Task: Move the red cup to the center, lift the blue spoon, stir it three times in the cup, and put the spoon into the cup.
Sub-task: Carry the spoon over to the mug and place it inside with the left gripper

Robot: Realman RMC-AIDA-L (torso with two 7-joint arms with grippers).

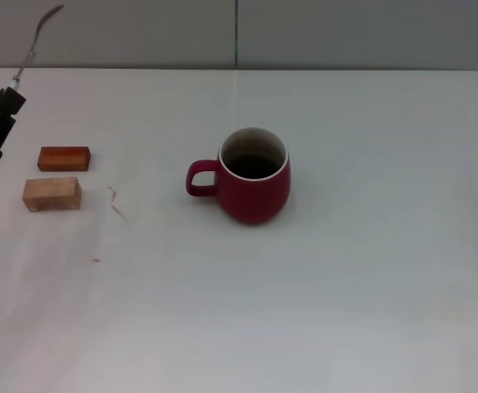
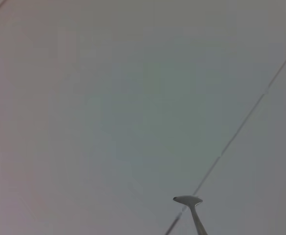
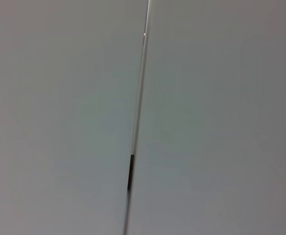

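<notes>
The left gripper [image 1: 8, 92], at the table's far left edge, appears clamped on the blue spoon [image 1: 41, 34], bowl angled upward. The red cup [image 1: 254, 173] stands mid-table, well to its right.

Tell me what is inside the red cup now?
The red cup shows only a dark inside under its pale rim; no spoon stands in it. Its bottom is too dark to judge. The blue spoon is up in the left gripper.

left pincer [image 1: 2, 110] cut by frame edge, blue spoon [image 1: 38, 37] handle visible
</notes>
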